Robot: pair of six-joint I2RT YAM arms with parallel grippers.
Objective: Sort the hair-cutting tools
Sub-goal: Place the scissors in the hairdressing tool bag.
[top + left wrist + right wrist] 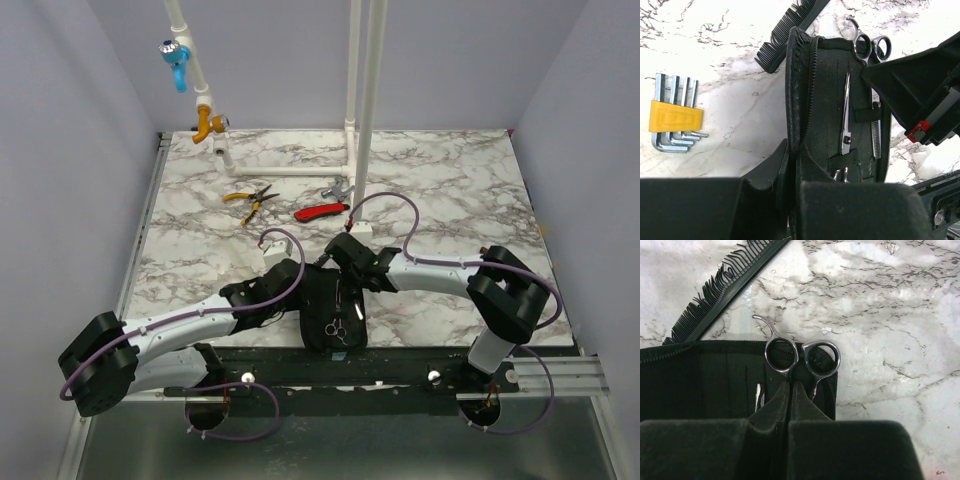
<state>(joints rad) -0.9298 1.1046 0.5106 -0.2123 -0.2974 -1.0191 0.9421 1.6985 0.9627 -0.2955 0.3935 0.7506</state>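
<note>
Right pincer (pixel 790 387) pressed together, tips just behind the scissors (pixel 796 357) rings; left pincer (pixel 792 167) pinches the case (pixel 825 110) edge, so hold case flat, nudge scissors straight along their slot.

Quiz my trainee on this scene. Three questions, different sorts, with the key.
1. True or false: the black comb lies inside the black case.
2. The holder of the hex keys is: A red, B yellow, C blue.
3. Fill in: the left wrist view shows ____ pairs of scissors tucked in the case.
Key: 1 false; 2 B; 3 two.
</note>
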